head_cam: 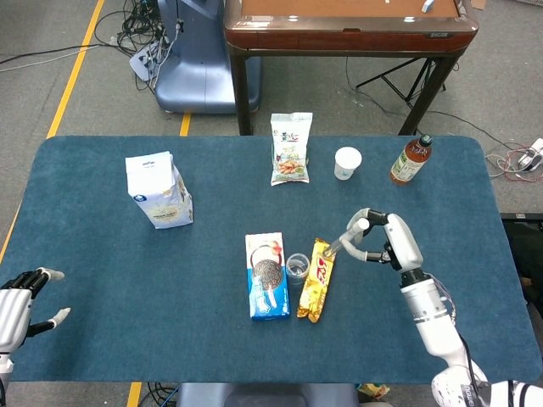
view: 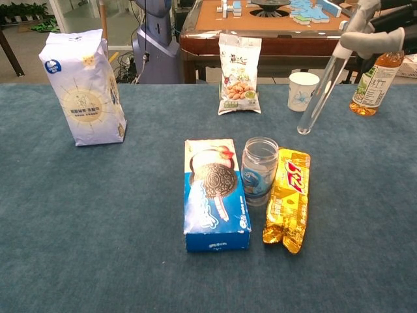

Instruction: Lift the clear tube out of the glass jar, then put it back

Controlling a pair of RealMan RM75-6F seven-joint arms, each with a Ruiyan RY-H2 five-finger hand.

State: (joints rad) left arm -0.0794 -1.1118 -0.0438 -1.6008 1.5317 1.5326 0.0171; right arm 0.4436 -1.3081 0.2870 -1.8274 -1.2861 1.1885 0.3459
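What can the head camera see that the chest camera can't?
Only the head view shows the left hand, open at the table's near-left edge, and the right arm behind the right hand. Both views show the clear tube, tilted in the air, its lower end up and to the right of the empty glass jar. Both show the right hand holding the tube, the jar, cookie box and yellow snack bar.

Blue cookie box [view: 215,193]; yellow wrapper [view: 287,198]; teal tablecloth [view: 98,222].
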